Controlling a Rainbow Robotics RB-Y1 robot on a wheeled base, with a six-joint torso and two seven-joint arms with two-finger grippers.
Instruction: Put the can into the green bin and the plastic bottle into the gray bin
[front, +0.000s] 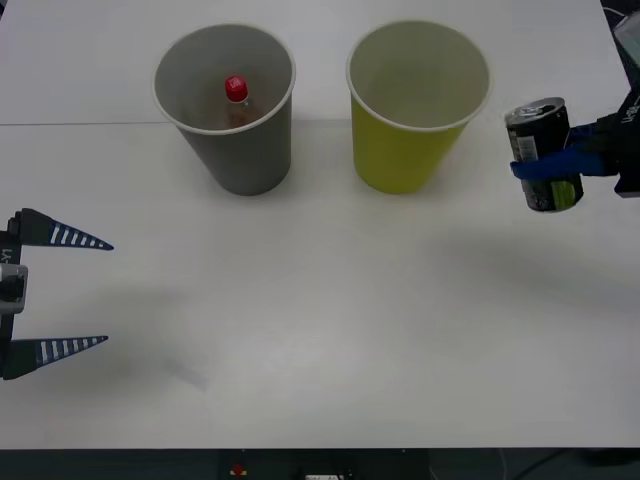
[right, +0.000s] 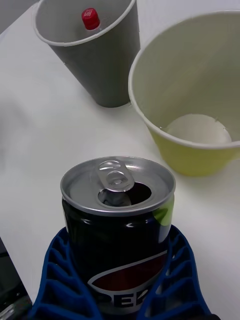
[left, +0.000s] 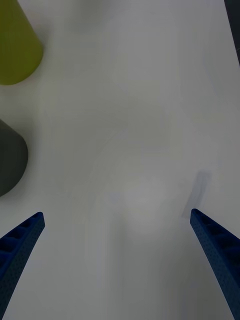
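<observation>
My right gripper (front: 548, 165) is shut on the can (front: 543, 152), a dark can with a silver top and green-yellow patches, held upright above the table to the right of the green bin (front: 415, 110). In the right wrist view the can (right: 118, 220) sits between blue ribbed fingers (right: 60, 280), with the green bin (right: 195, 95) just beyond it. The plastic bottle (front: 236, 95) with its red cap stands inside the gray bin (front: 228, 100); its cap (right: 90, 19) also shows in the gray bin (right: 87, 50). My left gripper (front: 100, 293) is open at the table's left edge.
Both bins stand side by side at the back of the white table (front: 320, 320), gray on the left, green on the right. The left wrist view shows bare tabletop (left: 140, 125) with the bases of the green bin (left: 15, 45) and gray bin (left: 10, 155).
</observation>
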